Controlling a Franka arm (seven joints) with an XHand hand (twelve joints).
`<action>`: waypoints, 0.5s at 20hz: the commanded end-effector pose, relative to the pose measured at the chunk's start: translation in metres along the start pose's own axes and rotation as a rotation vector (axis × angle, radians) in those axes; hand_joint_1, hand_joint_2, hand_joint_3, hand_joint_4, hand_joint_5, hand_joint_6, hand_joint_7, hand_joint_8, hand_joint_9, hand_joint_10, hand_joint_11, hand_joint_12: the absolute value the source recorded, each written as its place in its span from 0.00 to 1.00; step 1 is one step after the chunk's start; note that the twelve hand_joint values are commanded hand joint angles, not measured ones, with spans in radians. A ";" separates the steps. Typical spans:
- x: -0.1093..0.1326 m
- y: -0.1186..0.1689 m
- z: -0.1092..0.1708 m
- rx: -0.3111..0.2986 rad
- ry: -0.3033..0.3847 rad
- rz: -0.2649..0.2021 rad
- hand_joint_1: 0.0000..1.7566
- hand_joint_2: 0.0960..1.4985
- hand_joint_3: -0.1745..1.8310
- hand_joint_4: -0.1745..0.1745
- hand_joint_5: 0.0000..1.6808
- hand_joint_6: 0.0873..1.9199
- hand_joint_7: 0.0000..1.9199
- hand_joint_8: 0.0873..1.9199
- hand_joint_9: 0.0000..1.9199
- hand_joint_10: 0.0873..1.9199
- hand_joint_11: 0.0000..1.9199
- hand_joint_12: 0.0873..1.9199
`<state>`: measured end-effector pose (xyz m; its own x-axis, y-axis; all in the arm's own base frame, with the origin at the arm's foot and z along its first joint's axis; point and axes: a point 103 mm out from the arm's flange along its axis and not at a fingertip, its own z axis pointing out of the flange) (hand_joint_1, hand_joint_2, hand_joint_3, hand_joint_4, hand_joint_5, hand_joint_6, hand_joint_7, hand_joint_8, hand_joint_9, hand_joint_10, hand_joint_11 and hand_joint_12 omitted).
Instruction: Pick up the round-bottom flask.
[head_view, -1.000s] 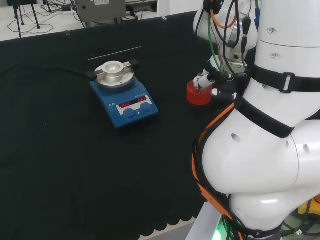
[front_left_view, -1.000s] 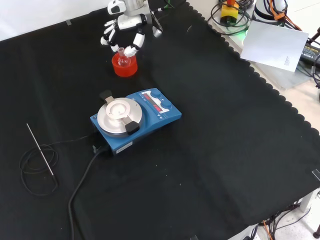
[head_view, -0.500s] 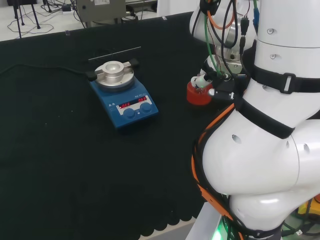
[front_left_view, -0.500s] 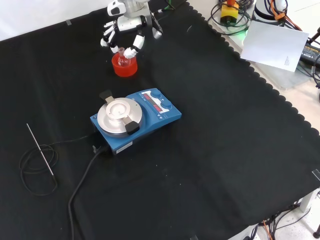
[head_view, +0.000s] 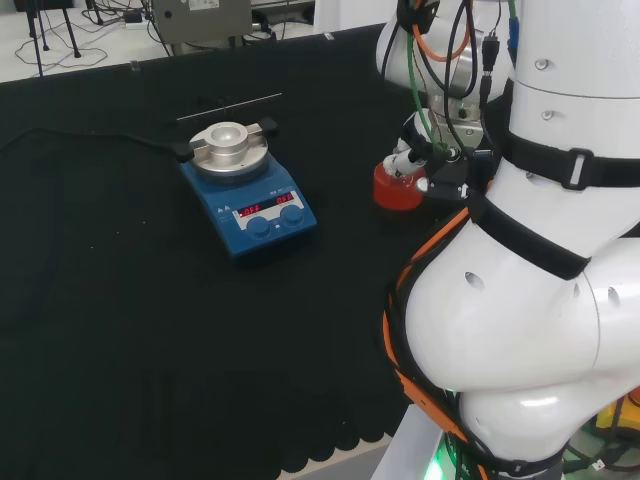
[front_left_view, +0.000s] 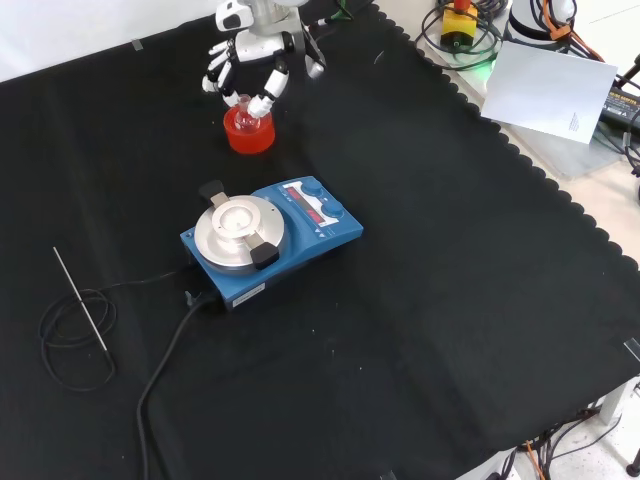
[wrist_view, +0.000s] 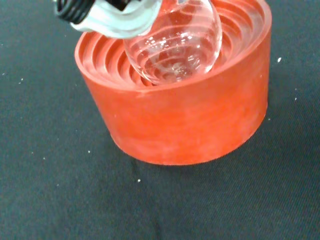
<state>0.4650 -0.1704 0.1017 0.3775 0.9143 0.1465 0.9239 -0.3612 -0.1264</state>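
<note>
Black cloth (front_left_view: 450, 250): hand (front_left_view: 255, 55) fingers spread round flask (wrist_view: 175, 42) in red stand (wrist_view: 190, 120); no legible print.

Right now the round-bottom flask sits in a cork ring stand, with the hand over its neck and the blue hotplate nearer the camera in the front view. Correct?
Not quite: the stand is a red ribbed ring, not cork, as the wrist view shows. The rest holds: the round-bottom flask sits in it, the hand is over its neck, and the blue hotplate lies nearer the camera in the front view.
</note>
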 end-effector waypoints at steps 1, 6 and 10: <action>0.002 0.000 -0.003 -0.012 -0.011 0.000 0.59 0.48 0.45 0.95 0.58 0.61 0.22 0.28 0.32 0.27 0.11 0.68; 0.001 0.002 -0.016 -0.004 -0.008 -0.004 0.59 0.47 0.46 0.95 0.58 0.61 0.22 0.28 0.33 0.27 0.12 0.68; 0.014 0.000 -0.029 0.016 0.003 0.006 0.59 0.47 0.47 0.95 0.58 0.62 0.22 0.28 0.33 0.27 0.12 0.68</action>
<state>0.4677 -0.1689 0.1164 0.3739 0.9164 0.1430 0.9252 -0.3577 -0.1271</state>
